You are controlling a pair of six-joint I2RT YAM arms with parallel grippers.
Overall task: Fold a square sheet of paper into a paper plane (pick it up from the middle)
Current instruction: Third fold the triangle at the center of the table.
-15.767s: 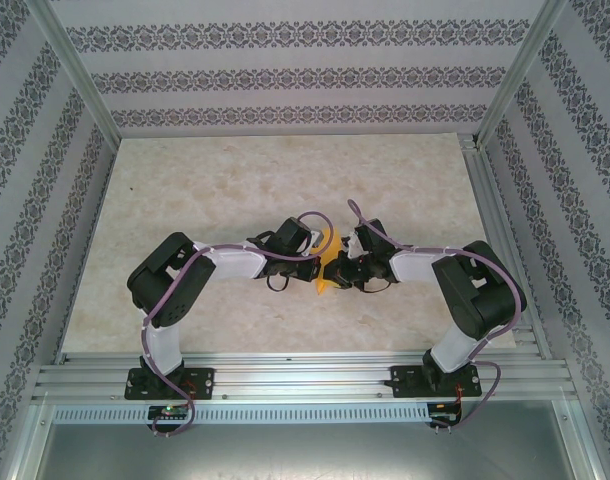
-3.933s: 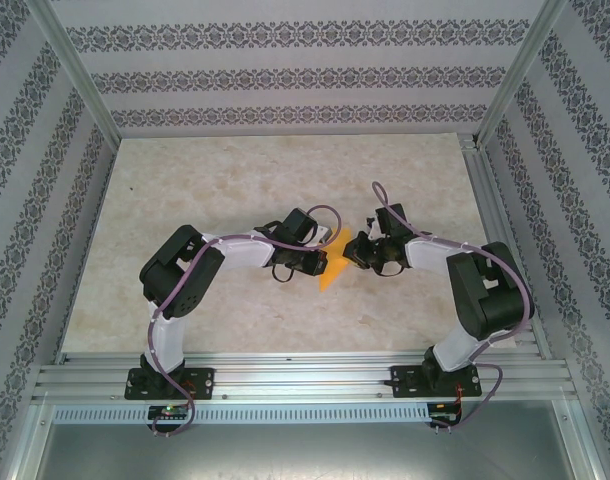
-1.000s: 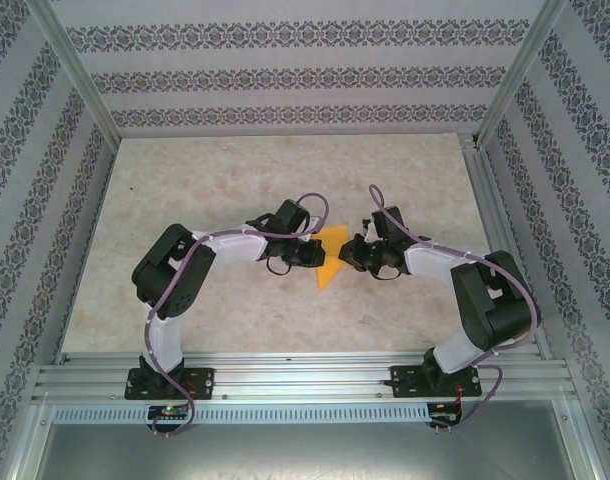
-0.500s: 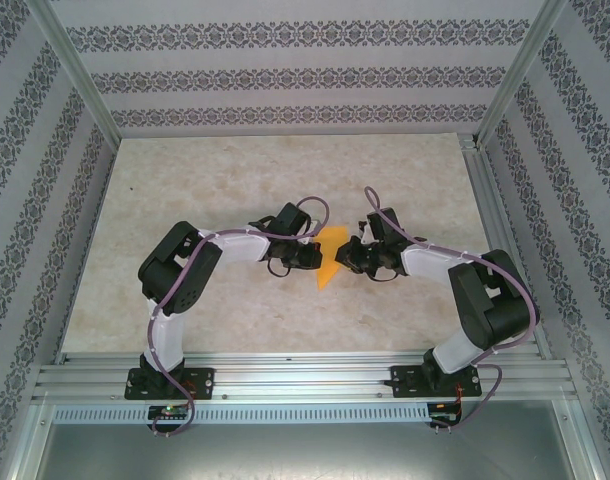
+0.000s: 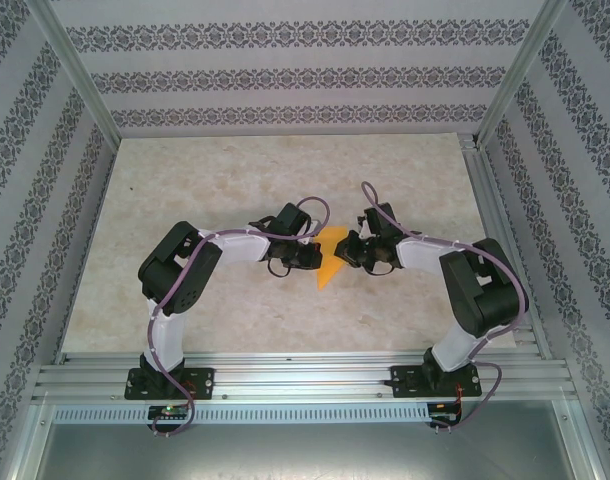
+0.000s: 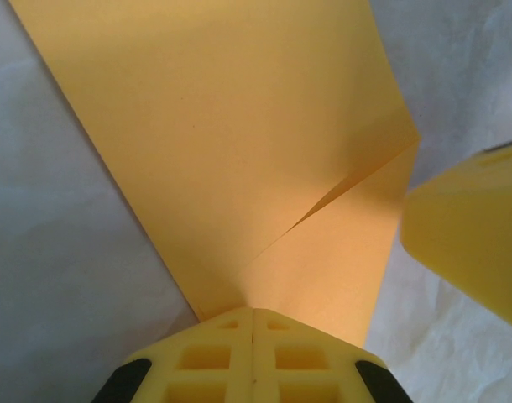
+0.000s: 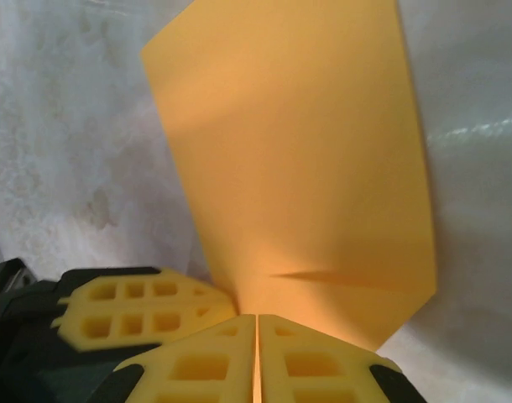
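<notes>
The orange-yellow sheet of paper [image 5: 329, 268] is folded to a pointed outline, its tip toward the near edge, and lies on the table between both arms. My left gripper [image 5: 315, 256] is shut on its left edge. In the left wrist view the paper [image 6: 239, 126] fans out from the closed left gripper [image 6: 253, 312], with a diagonal crease. My right gripper [image 5: 347, 252] is shut over the sheet. In the right wrist view the paper [image 7: 298, 168] lies beyond the closed right gripper [image 7: 257, 319]. One left finger [image 6: 470, 243] shows beside the sheet.
The pale marbled table [image 5: 235, 180] is bounded by patterned walls on three sides and an aluminium rail [image 5: 305, 375] at the near edge, where the arm bases stand. The left gripper's yellow fingers [image 7: 138, 311] sit close beside the right gripper.
The right gripper has shifted slightly right and away. The paper between them is more in view. Both grippers are shut, as before.
</notes>
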